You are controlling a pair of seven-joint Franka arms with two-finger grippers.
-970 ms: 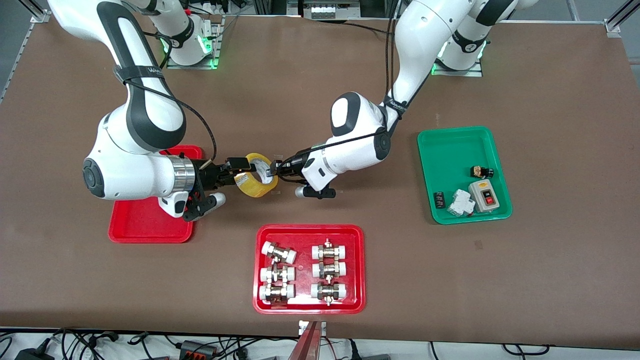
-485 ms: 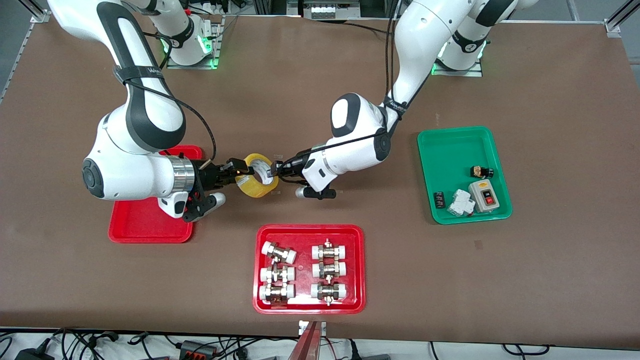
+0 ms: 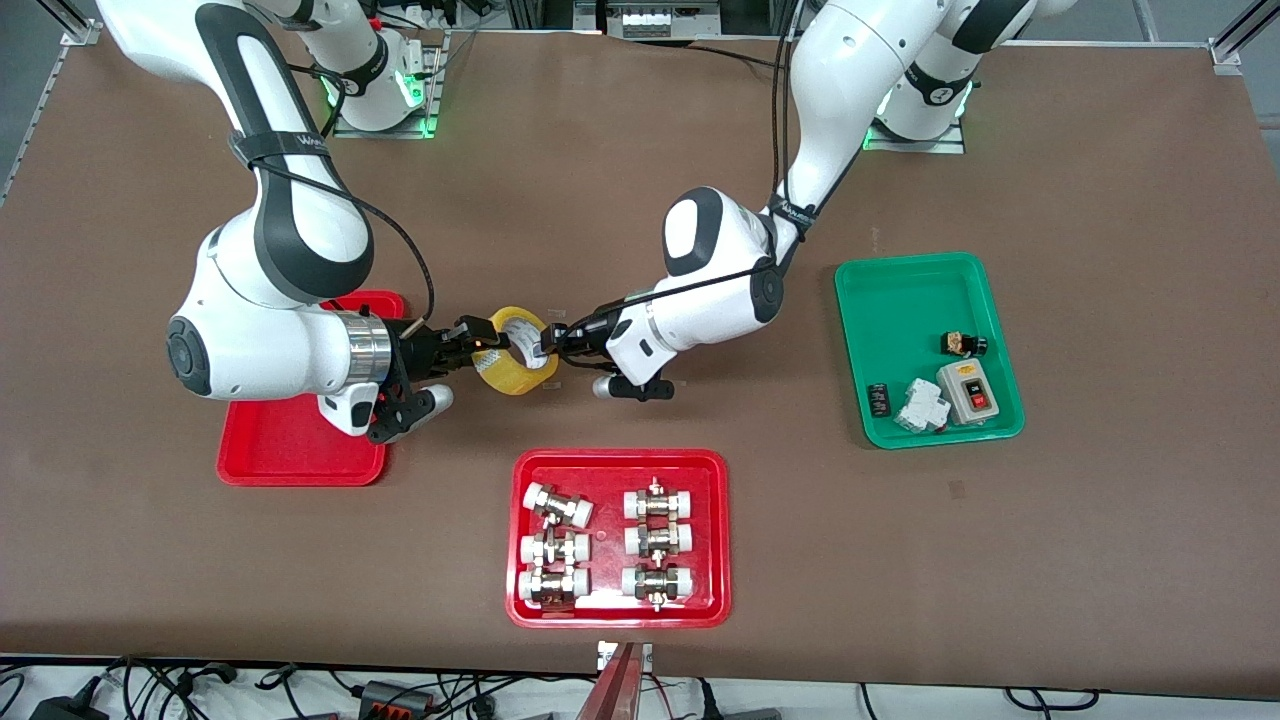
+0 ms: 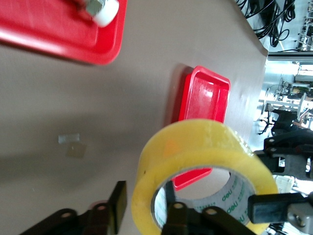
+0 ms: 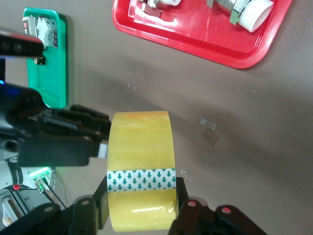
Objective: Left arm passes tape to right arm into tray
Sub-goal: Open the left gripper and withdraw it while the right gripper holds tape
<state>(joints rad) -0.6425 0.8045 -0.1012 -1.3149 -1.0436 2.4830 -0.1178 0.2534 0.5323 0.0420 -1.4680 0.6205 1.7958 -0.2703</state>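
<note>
Tape (image 3: 515, 351), yellow see-through roll with green arrow band, gripped by right gripper (image 3: 478, 345) fingers, left gripper (image 3: 549, 347) fingers loosened around rim.

Tape (image 5: 142, 166) showing glossy, see-through yellow film; tray (image 3: 290, 455) looking smooth shiny red plastic; table (image 3: 1000, 560) appearing matt brown; fittings (image 3: 655, 540) gleaming metal, white-capped.
</note>
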